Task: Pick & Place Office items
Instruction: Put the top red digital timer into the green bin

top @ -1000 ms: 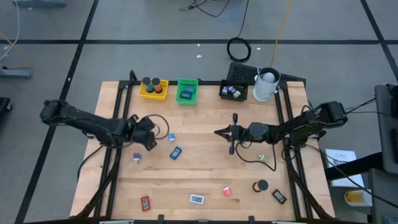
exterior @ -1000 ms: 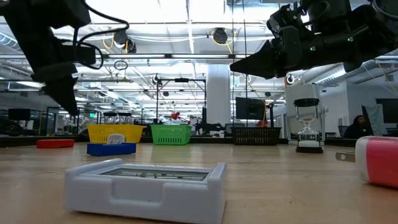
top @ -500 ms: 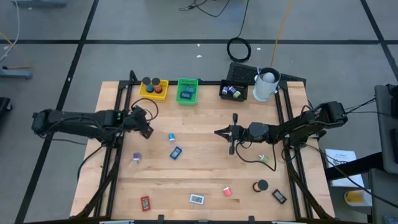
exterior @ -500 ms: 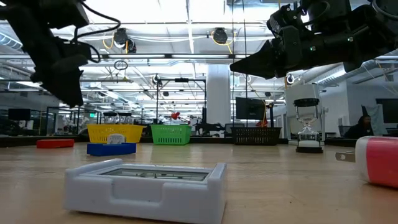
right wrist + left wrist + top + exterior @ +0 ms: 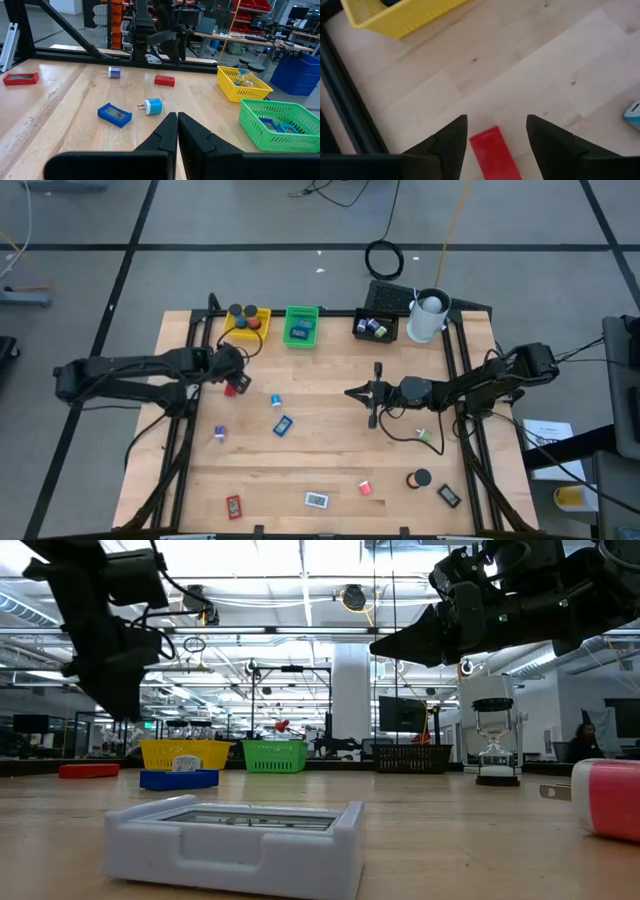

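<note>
the wooden desk carries everything, with three trays along its far edge: a yellow tray with black and orange round pieces in it, a green tray beside it, and a black tray next to a white cup.

the left arm reaches in from the left side of the desk. its left pincer stands wide, fingers spread on either side of a flat red piece that lies on the wood just in front of the yellow tray; the fingers are not touching it. the right arm comes in from the right, and its right pincer is pressed narrow with nothing between the fingers, hanging over the middle of the desk.

the office items lie scattered on the wood. a light blue bit and a blue flat piece sit near the centre, with a small purple bit further left. along the near edge lie a red rectangular piece, a white rectangular piece, a small pink bit, a black round roll and a black flat piece. a small green bit rests under the right arm.
</note>
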Available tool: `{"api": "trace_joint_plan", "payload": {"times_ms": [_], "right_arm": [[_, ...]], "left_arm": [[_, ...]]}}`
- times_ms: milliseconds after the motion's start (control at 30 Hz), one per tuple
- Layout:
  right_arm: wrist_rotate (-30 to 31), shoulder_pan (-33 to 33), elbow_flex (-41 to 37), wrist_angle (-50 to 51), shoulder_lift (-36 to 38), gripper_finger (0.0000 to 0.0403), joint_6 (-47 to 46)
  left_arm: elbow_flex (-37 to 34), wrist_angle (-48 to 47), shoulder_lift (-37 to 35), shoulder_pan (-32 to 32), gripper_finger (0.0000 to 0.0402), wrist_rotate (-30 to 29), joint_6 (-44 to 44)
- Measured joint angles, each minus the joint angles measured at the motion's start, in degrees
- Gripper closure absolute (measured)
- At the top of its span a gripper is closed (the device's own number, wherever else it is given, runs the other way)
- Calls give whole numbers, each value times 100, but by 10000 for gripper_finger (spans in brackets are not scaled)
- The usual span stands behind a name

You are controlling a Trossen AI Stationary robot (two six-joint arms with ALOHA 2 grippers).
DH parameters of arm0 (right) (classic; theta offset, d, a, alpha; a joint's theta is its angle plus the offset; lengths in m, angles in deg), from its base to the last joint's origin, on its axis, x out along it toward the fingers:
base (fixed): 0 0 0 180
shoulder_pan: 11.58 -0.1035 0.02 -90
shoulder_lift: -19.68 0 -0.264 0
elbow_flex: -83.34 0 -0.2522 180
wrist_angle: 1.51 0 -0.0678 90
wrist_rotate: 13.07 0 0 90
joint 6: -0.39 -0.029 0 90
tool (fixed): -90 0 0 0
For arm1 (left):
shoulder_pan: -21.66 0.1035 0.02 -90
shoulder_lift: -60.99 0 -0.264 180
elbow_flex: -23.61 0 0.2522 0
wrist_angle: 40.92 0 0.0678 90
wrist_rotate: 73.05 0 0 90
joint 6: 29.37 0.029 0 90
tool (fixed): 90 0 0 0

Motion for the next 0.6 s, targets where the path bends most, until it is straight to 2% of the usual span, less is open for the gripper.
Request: {"api": "trace_joint_plan", "payload": {"times_ms": [167, 333, 600], "right_arm": [[1, 0, 0, -1, 0, 397, -1], [0, 0, 0, -2, 0, 397, -2], [0, 0, 0, 0, 0, 396, 0]], "left_arm": [[179, -24, 267, 477, 152, 468, 376], [241, -298, 537, 800, 115, 497, 513], [241, -334, 874, 1050, 123, 879, 388]]}}
